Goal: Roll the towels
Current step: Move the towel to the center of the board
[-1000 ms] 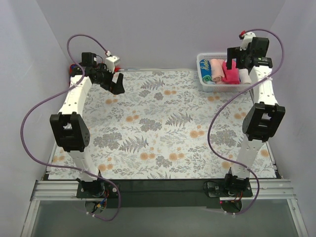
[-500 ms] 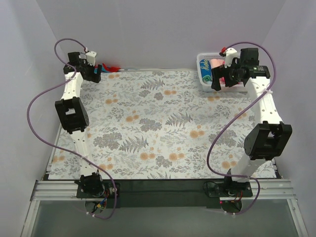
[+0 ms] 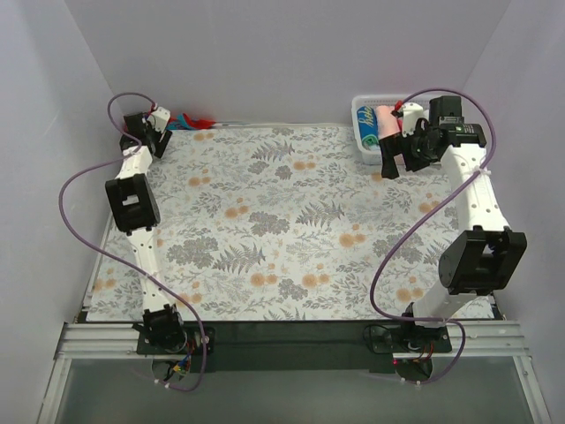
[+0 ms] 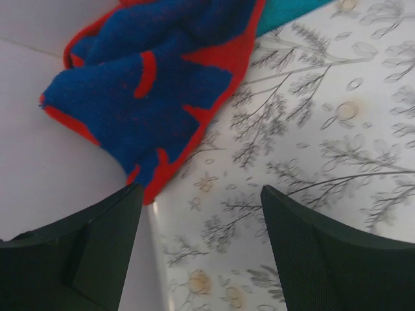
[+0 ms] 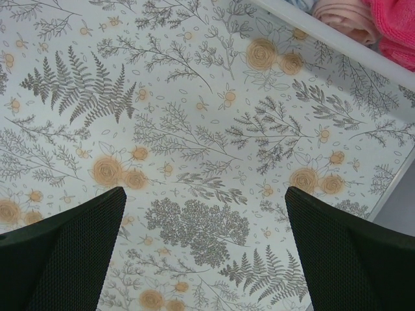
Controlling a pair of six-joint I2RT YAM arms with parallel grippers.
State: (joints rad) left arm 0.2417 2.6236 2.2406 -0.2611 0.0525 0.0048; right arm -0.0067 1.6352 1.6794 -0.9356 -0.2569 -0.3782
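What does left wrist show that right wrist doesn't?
Only left wrist: the red-and-blue towel, crumpled with a teal edge, lying against the white wall just ahead of the left gripper. Only right wrist: the basket rim at top right, with a pale pink roll and the hot-pink towel inside, beyond the right gripper. Both: the floral table cloth below, fingers open, holding nothing.
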